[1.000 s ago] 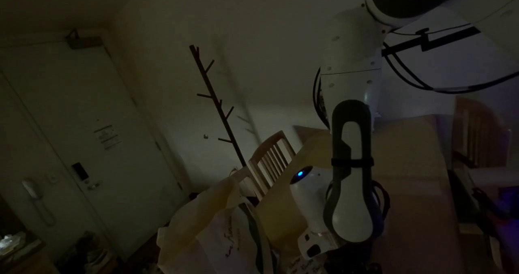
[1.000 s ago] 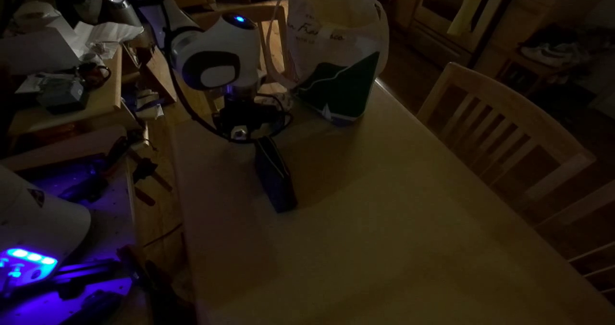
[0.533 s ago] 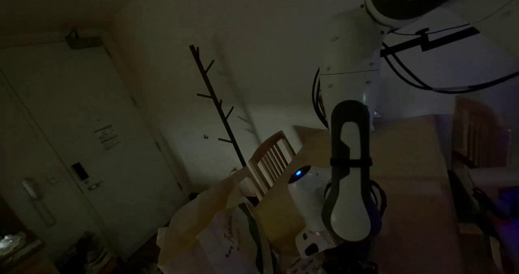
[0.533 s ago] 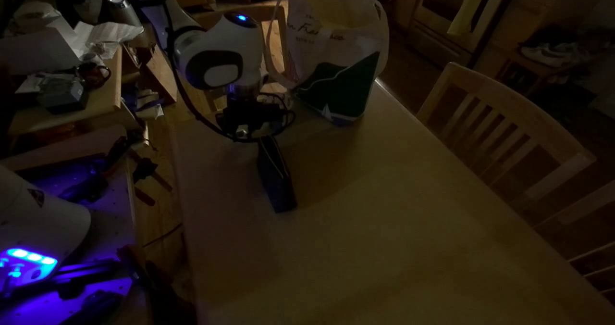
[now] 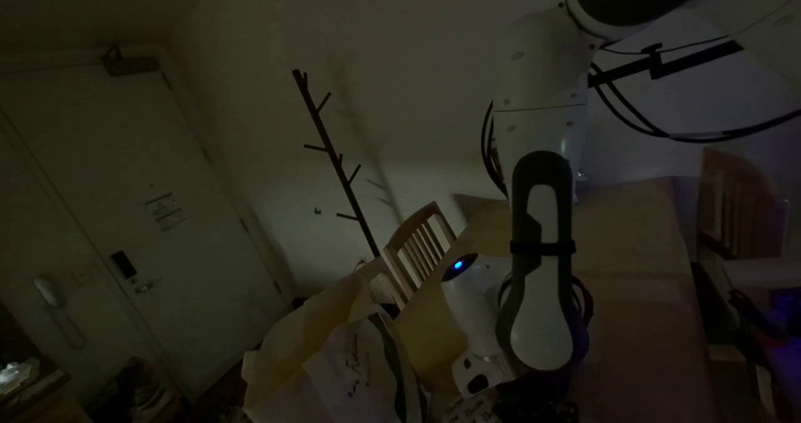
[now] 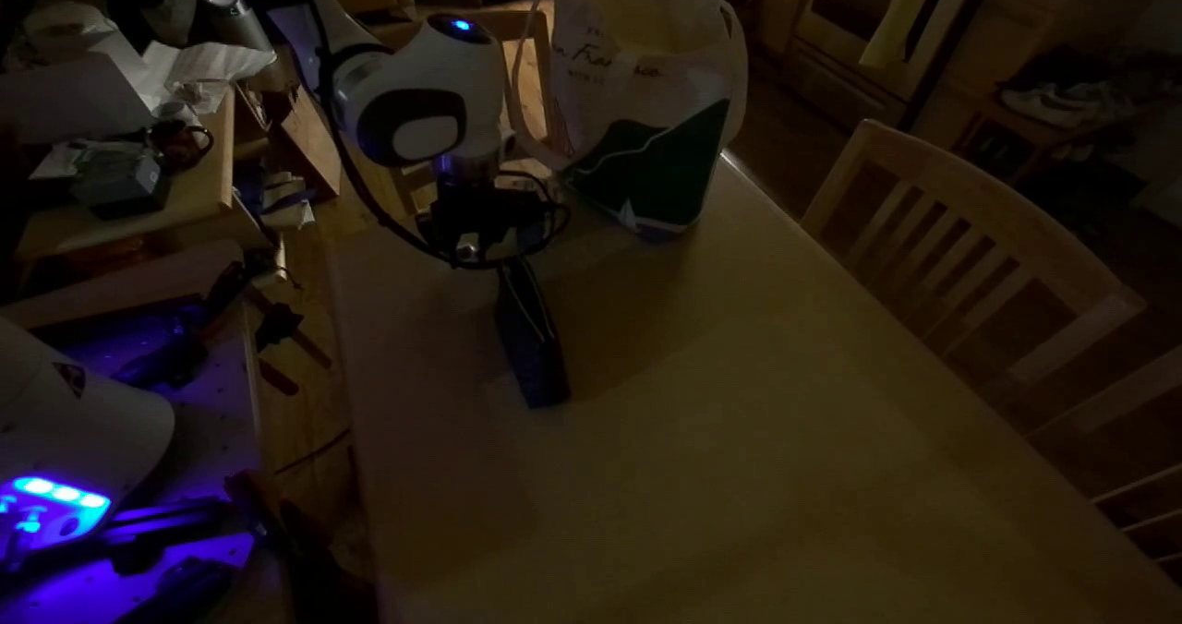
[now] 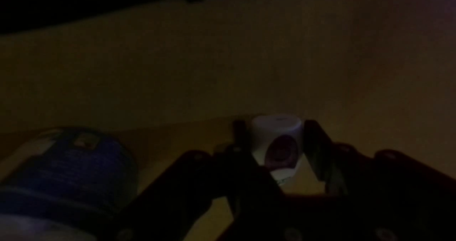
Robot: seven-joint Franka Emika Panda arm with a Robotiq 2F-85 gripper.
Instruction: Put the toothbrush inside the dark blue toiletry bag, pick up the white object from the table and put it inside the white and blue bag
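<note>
My gripper is shut on the white object, a small container with a dark red oval, seen between the fingertips in the wrist view. I cannot tell if it touches the table. In an exterior view the gripper is low over the far end of the table, and its fingertips are too dark to make out. The dark blue toiletry bag stands on the table just in front of the gripper, its zip along the top. A tall white bag with a dark green lower part stands open behind the gripper. The toothbrush is out of view.
A rounded blue and white printed thing lies left of the fingers in the wrist view. A white printed packet is between gripper and white bag. Chairs stand along the table. A cable loops round the gripper. The room is dim.
My gripper has moved slightly right in an exterior view. The toiletry bag's far end seems shifted slightly right. The white bag has not moved.
</note>
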